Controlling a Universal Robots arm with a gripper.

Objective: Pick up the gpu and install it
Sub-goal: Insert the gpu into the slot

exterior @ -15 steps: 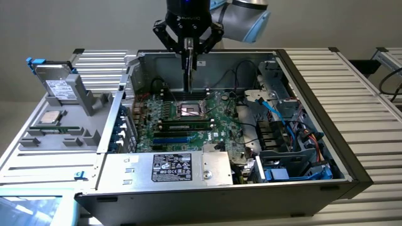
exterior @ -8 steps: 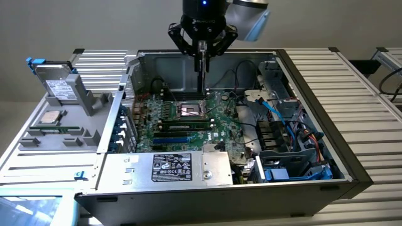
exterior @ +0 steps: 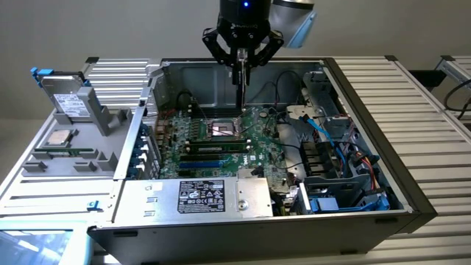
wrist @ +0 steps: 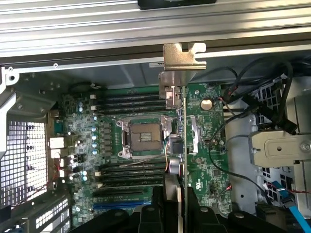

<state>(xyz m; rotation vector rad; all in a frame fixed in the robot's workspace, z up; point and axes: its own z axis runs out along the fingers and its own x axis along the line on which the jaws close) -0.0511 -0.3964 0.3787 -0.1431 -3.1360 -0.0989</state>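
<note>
1. The gripper (exterior: 241, 55) stands over the open computer case (exterior: 198, 77). Its jaws are part closed, clamping the gpu (exterior: 240, 83) by its upper edge.
2. The gpu is off the board, in the air above the motherboard (exterior: 254, 149). It shows edge-on as 1 thin strip hanging straight down from the jaws, so its long axis appears to run level, toward the exterior camera.
3. In the wrist view the silver bracket (wrist: 181, 73) is at the end of the card farthest from the jaws.
4. The card's lower edge hangs over the board beside the processor socket (exterior: 223, 129), apart from it.
5. The blue slots (exterior: 197, 164) lie nearer the exterior camera than the card. They run across it, not in line with it.
</note>
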